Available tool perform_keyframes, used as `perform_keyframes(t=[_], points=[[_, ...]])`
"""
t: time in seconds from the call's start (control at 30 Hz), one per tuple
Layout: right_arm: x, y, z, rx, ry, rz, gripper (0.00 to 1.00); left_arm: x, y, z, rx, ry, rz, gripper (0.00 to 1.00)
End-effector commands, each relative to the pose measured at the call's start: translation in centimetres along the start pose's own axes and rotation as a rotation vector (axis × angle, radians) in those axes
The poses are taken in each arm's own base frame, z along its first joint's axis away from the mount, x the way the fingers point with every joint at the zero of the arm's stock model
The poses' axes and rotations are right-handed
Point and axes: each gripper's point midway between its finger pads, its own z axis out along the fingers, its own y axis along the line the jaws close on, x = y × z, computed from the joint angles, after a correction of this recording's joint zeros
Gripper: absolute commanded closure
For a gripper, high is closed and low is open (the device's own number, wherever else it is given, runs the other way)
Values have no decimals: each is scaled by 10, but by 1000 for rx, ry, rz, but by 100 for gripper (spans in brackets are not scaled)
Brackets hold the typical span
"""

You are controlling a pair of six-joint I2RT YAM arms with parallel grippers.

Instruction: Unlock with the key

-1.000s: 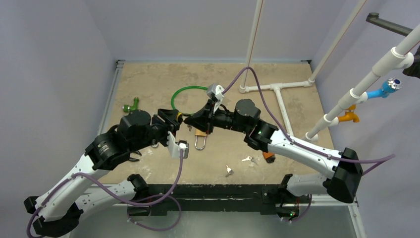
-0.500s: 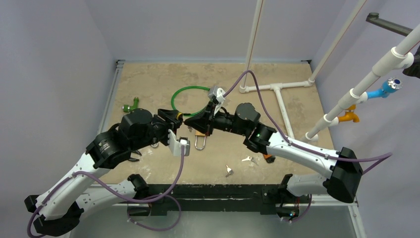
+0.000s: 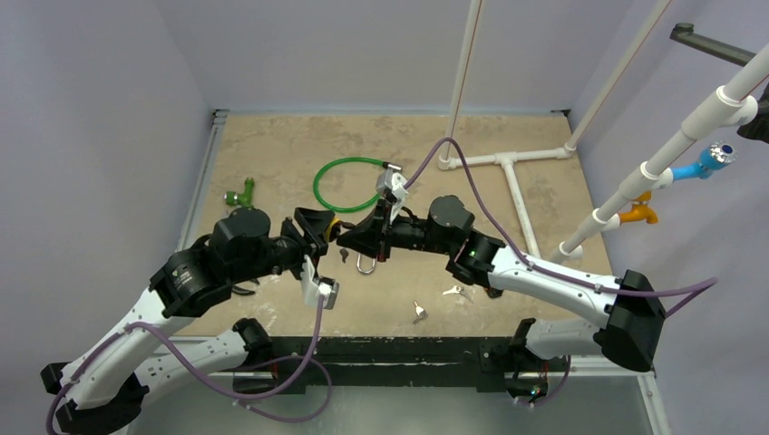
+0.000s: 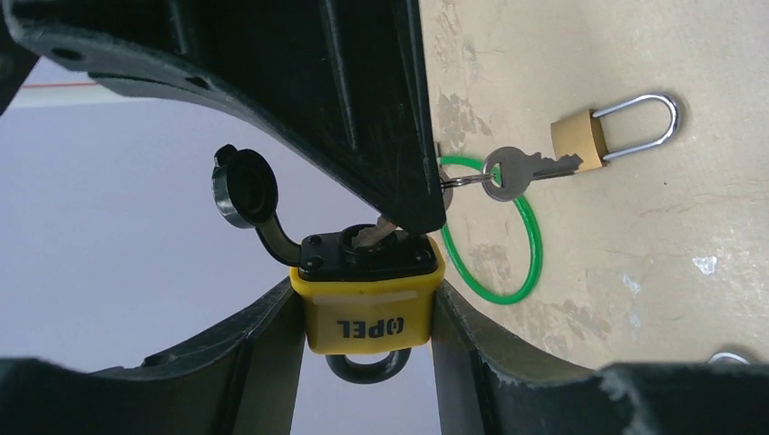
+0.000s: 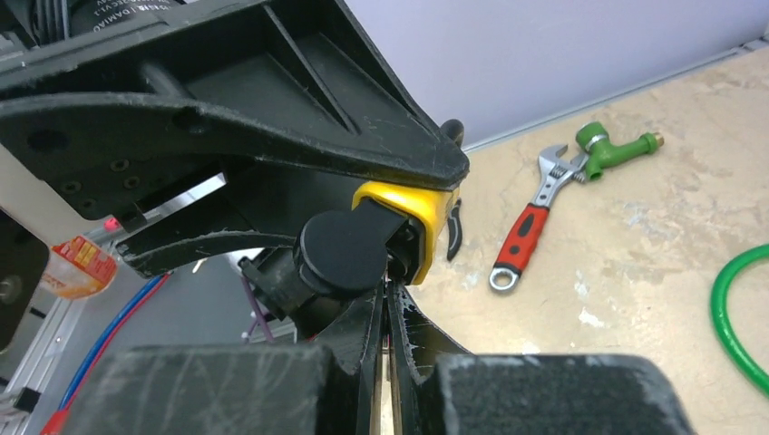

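**Change noted.** Against the view from a second ago, the two arms have been carried together toward 7 o'clock in the top view, nearer the front edge of the desk point(image 3: 272, 145). The contact between them has been kept. No separation of key and lock is seen, so the insertion is judged held and the turning step is judged current or imminent.

**Pincers.** The left pincer point(image 3: 323, 227) is partly spread and clamped on the two flanks of the yellow padlock point(image 4: 367, 308). The right pincer point(image 3: 348, 237) is pressed together on the key point(image 4: 374, 236). The key's bow is hidden between the fingers, and only a short length of blade is seen entering the keyway.

**Position.** The padlock is held clear of the desk between the two pincers, above the mid-near area. The green ring point(image 4: 538, 240) lies on the desk toward 12 o'clock in the top view.

**Appearance of lock.** The body is yellow with a black keyway face and dark raised lettering.
- The dust cap point(image 4: 243, 186) is flipped open on its strap at 10 o'clock of the body in the left wrist view.
- The shackle point(image 4: 367, 370) is seen as a short dark arc and appears still seated, so release is not yet confirmed.
- A spare key point(image 4: 508, 174) dangles from the same small ring.
- A brass padlock point(image 4: 578, 140) lies untouched on the desk.
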Motion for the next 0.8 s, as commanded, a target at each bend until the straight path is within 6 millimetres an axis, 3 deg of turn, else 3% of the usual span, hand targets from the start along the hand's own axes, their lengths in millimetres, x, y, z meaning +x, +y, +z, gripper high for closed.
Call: perform_keyframes(t=[0.0, 0.23, 0.4, 0.63, 0.77], points=[[-1, 5, -2, -11, -12, -18, 100, -47, 19, 10, -84, -237, 211, 100], [10, 13, -27, -17, 51, -38, 100, -31, 13, 17, -76, -156, 222, 100], [23, 15, -39, -37, 96, -4, 100, -29, 10, 17, -79, -149, 247, 100], [-3, 7, -51, -19, 33, 15, 100, -32, -6, 16, -49, -171, 377, 100], [-7, 6, -52, -29, 30, 28, 100, -32, -15, 15, -30, -174, 418, 100]])
